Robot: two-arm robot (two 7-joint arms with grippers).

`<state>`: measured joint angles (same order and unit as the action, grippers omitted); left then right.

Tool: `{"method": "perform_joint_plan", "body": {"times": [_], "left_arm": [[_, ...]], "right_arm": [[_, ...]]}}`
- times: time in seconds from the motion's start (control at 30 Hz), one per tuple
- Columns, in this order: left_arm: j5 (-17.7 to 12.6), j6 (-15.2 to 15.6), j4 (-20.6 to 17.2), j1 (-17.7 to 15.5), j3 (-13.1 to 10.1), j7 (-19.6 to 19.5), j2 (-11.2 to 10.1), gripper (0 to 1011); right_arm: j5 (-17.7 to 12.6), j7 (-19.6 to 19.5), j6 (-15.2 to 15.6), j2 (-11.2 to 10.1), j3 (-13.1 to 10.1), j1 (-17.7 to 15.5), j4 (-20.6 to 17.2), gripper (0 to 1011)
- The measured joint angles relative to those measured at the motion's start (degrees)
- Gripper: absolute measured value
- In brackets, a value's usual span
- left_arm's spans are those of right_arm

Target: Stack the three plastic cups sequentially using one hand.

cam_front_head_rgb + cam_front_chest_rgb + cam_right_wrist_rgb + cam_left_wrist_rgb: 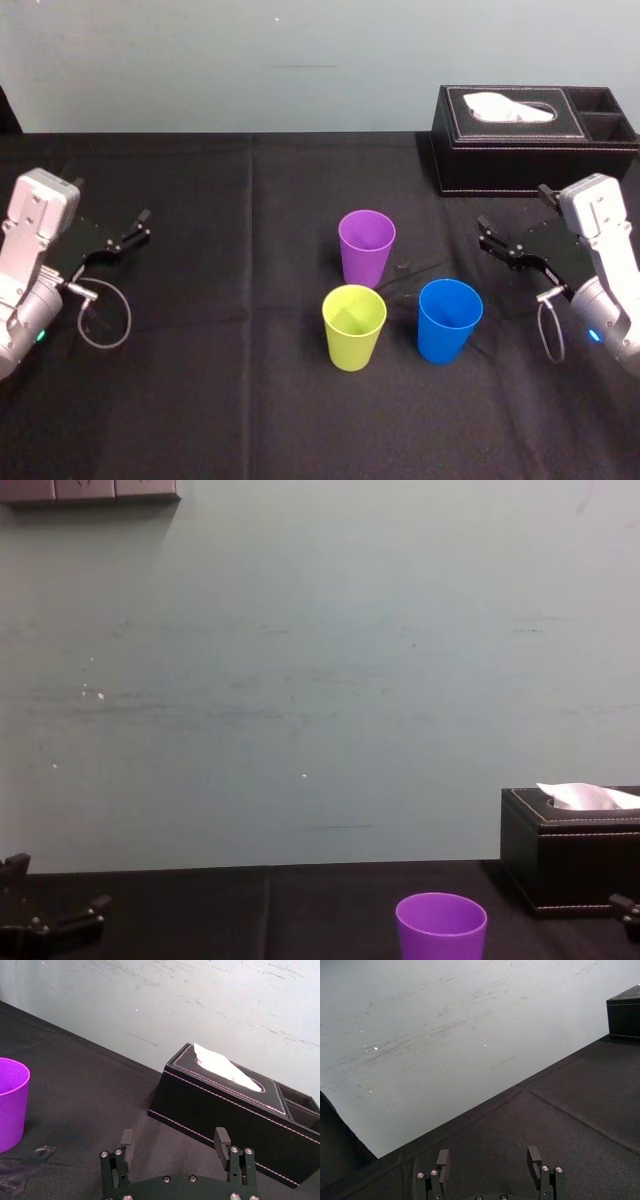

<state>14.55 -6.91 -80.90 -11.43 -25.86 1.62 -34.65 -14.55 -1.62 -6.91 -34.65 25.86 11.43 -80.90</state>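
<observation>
Black table (200,420): three cups (367,247) (354,327) (450,320), one box (520,165)

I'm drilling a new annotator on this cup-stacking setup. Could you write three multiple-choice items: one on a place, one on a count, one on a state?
1. Which tapered plastic cup stands farthest from the robot? A) blue B) purple C) yellow-green
2. How many cups sit nested inside another? A) none B) one C) two
3. How do the right gripper's fingers stand? A) shut on a cup B) shut on a tissue C) open, empty

1 B: the purple tapered plastic cup stands behind the yellow-green cup and the blue cup, towards the black tissue box.
2 A: all three stand apart on the black tablecloth.
3 C: the right wrist view shows the fingers spread with nothing between; the left gripper is parked open at the table's left.
</observation>
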Motion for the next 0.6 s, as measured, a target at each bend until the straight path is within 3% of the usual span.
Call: {"method": "perform_joint_plan", "body": {"times": [0.6], "left_arm": [[0.0,0.0,0.0,0.0,0.0,0.0,0.0,1011]], "right_arm": [[0.0,0.0,0.0,0.0,0.0,0.0,0.0,1002]]}}
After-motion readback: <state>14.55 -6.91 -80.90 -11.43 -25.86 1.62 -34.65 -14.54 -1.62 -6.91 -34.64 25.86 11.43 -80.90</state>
